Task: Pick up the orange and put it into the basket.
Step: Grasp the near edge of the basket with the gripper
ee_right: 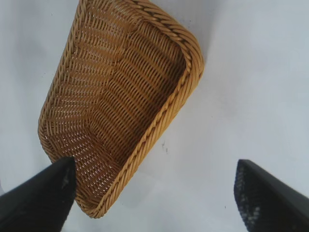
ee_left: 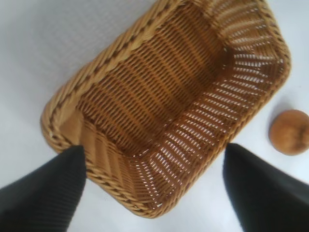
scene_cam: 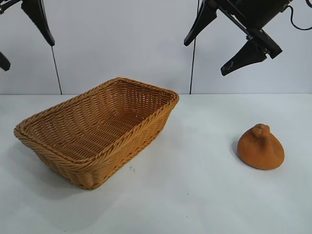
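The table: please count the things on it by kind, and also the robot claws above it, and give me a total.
Basket: 1, empty
Squat tan-orange object with a small knob on top: 1, on the table, apart from the basket
Claws: 2, both open and empty, the left claw and the right claw, both raised above the table
Total: 4

A white worktop [scene_cam: 195,195] fills the lower part of the exterior view, its far edge meeting a pale grey-white wall [scene_cam: 122,44]. Two thin dark vertical lines [scene_cam: 56,68] run down the wall to that far edge, one toward the left and one right of the middle. The light is soft and even, leaving faint shadows on the worktop.
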